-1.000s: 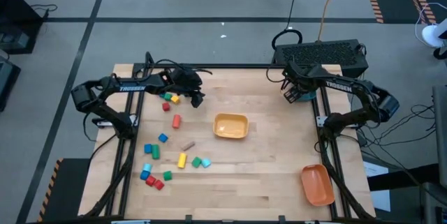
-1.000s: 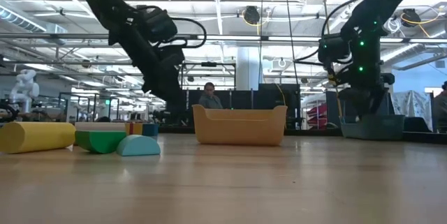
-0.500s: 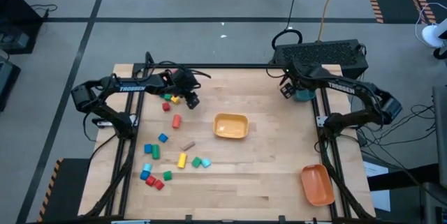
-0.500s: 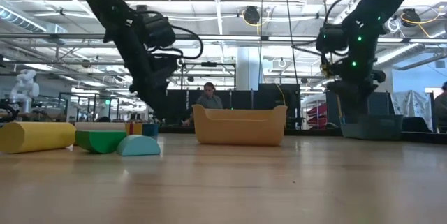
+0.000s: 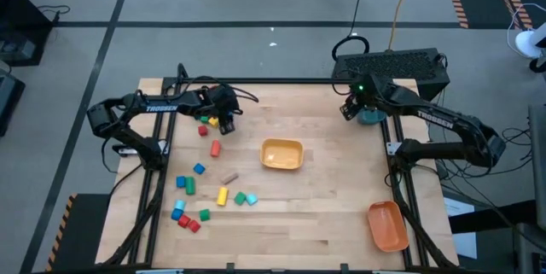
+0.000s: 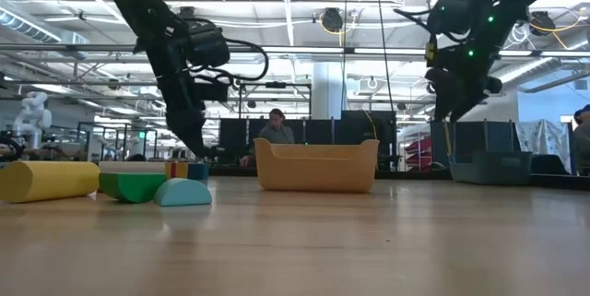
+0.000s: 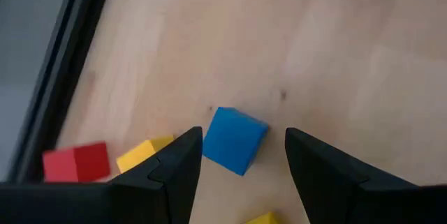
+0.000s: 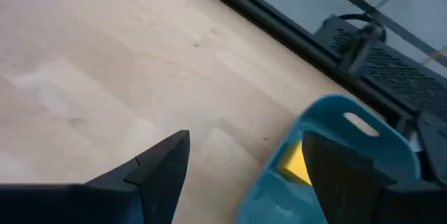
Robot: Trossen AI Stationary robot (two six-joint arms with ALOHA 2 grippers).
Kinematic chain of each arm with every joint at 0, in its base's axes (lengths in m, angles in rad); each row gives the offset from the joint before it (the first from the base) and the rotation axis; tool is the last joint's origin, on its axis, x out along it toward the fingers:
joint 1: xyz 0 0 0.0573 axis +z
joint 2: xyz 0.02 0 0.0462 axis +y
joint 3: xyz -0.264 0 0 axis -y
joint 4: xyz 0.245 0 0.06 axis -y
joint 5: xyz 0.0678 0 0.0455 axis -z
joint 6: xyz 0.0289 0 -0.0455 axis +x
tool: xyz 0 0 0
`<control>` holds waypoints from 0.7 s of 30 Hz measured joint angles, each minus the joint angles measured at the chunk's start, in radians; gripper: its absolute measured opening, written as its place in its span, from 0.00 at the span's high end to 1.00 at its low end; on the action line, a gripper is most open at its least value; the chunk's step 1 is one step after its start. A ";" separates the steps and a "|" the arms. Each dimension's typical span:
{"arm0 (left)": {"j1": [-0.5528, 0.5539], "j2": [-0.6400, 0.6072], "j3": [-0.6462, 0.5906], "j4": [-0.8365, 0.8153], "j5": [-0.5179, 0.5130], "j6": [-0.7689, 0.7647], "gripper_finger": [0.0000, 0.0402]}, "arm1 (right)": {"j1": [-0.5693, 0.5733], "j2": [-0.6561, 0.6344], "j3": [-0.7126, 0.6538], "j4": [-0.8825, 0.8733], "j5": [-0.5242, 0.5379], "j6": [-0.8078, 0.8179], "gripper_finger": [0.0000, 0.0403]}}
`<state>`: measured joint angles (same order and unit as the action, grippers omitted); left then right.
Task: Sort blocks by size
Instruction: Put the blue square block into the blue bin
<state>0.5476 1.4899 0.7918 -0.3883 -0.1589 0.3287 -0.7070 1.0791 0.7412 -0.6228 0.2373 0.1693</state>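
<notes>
Three bins: one yellow bin [image 5: 281,154], one orange bin [image 5: 386,225], one teal bin [image 5: 370,118]; two arms, each with one gripper, the left gripper [image 5: 227,125] and the right gripper [image 5: 346,110]; roughly sixteen blocks [image 5: 215,148] loose on the worktop [image 5: 324,223] in the high view, the exact count unclear where the left gripper covers some; one yellow block [image 8: 297,162] inside the teal bin; two people [image 6: 275,128] beyond the worktop.

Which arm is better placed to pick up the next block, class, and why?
The left. The left gripper is open right over the blue cube in the far-left cluster. The right gripper is open and empty beside the teal bin, far from loose blocks.
</notes>
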 joint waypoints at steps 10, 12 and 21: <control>0.056 0.018 0.000 0.009 0.002 0.170 0.48 | 0.083 -0.002 0.000 0.027 -0.009 0.029 0.35; 0.079 0.038 0.001 0.013 0.029 0.176 0.48 | 0.096 -0.002 0.000 0.032 -0.009 0.029 0.35; 0.117 0.143 0.003 0.062 0.101 0.228 0.48 | 0.128 -0.002 0.000 0.031 -0.008 0.029 0.35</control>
<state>0.6647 1.6326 0.7943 -0.3264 -0.0578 0.5567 -0.5793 1.0775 0.7414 -0.5922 0.2291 0.1978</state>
